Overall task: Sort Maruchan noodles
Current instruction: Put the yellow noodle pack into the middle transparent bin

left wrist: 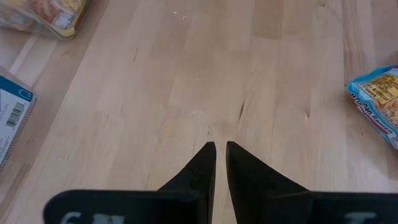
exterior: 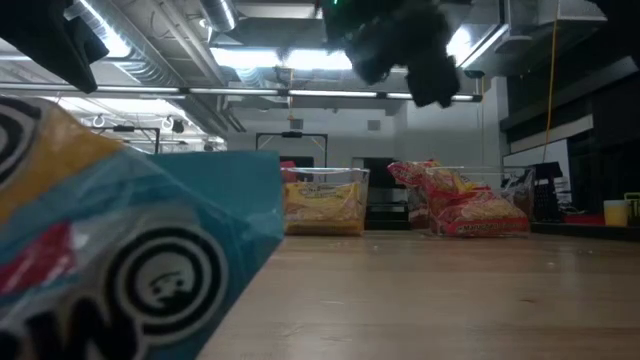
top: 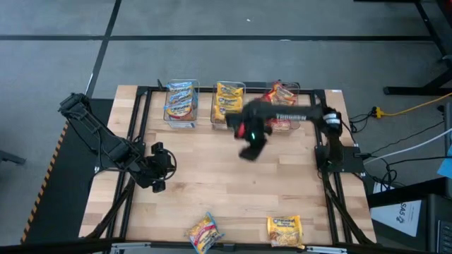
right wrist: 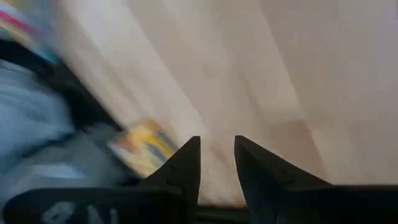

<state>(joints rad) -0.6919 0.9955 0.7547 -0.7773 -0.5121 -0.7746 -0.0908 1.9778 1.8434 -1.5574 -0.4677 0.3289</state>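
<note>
We see most noodles already sorted into three bins along the upper edge of the counter (top: 226,176); two packets (top: 205,231) (top: 284,230) remain at the lower edge. Our left tool (top: 157,185) rests narrow and empty at left, our right tool (top: 248,152) hangs narrow and empty at centre.

I see right gripper (top: 250,152) mid-table, blurred, below the bins | left gripper (top: 159,169) raised at left side | three clear bins (top: 181,106) at far edge holding packets | two loose packets (top: 205,232) at near edge
</note>
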